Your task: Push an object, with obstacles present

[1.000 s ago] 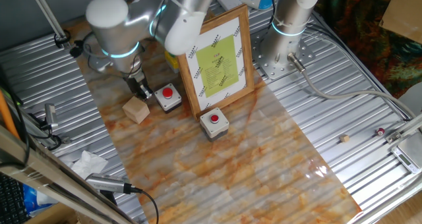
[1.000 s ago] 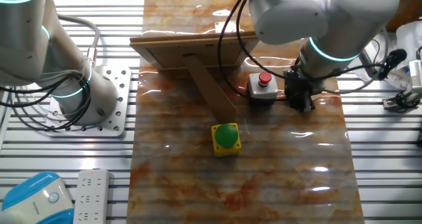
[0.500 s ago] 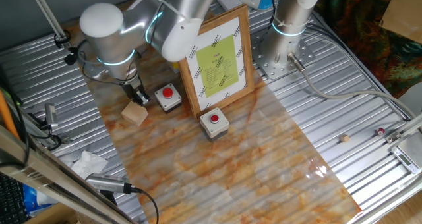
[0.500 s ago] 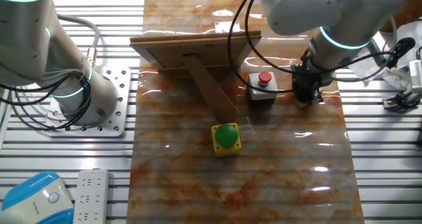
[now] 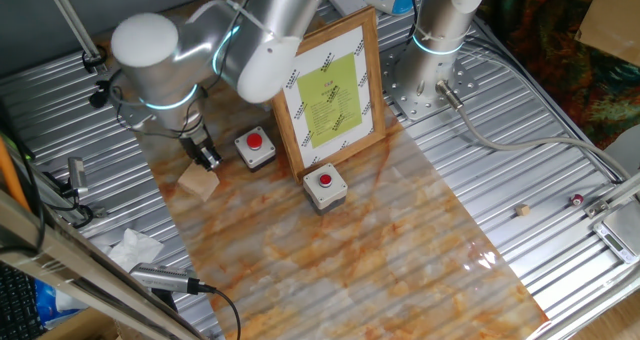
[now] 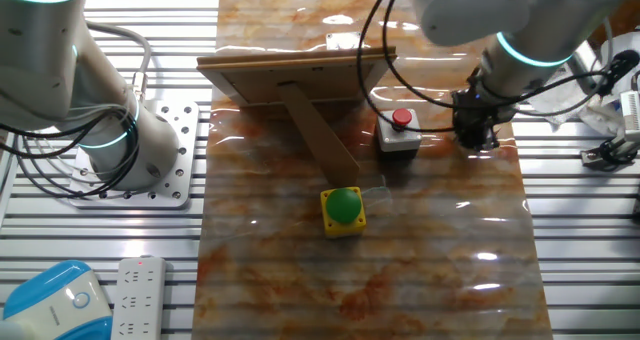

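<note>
The object, a plain light-tan wooden cube [image 5: 199,181], lies near the left edge of the marbled mat [image 5: 350,250]. My gripper [image 5: 206,157] stands just behind it with its dark fingers together, touching or almost touching the cube's back face and holding nothing. The obstacles sit to the right: one grey box with a red button [image 5: 255,147], a second one [image 5: 325,184], and the wood-framed picture [image 5: 330,88] with its yellow-green sheet. In the other fixed view my gripper [image 6: 478,138] is right of the red-button box [image 6: 399,132], and the cube is hidden.
A second arm's base [image 5: 437,42] stands behind the picture. A crumpled tissue [image 5: 135,248] and cables lie on the slatted metal table [image 5: 560,180] left of the mat. A yellow box with a green top [image 6: 343,208] sits mid-mat. A power strip [image 6: 135,295] is at the corner.
My gripper has slid toward the mat's left edge, away from the red-button box, and the cube has moved that way ahead of it.
</note>
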Available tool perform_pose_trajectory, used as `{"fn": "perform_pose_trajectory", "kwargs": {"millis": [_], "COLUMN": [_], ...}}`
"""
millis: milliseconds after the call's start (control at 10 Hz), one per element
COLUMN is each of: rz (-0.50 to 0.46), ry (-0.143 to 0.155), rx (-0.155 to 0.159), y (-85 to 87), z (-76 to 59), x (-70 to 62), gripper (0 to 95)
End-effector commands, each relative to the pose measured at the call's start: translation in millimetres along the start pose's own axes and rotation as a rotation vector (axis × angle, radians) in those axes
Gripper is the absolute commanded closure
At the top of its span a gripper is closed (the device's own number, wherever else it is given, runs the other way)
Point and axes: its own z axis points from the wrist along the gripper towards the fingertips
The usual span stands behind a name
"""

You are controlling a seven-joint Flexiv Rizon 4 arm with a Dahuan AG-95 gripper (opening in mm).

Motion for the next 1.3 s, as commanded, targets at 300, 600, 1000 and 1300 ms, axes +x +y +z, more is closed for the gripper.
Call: {"fn": "perform_pose_trajectory", "kwargs": {"millis": [300,600,1000,1300], "rz": [0.015,0.025,0.089,0.101], "ry": [-0.009,0.015,-0.001,0.010], "rx": [0.002,-0.018,-0.017,-0.009], "y": [8.0,6.3,-0.5,-35.7], "z": [6.7,20.4,11.9,5.0], "x": [-12.4,-11.8,-14.6,-20.9], "gripper": [95.0,95.0,95.0,95.0]}}
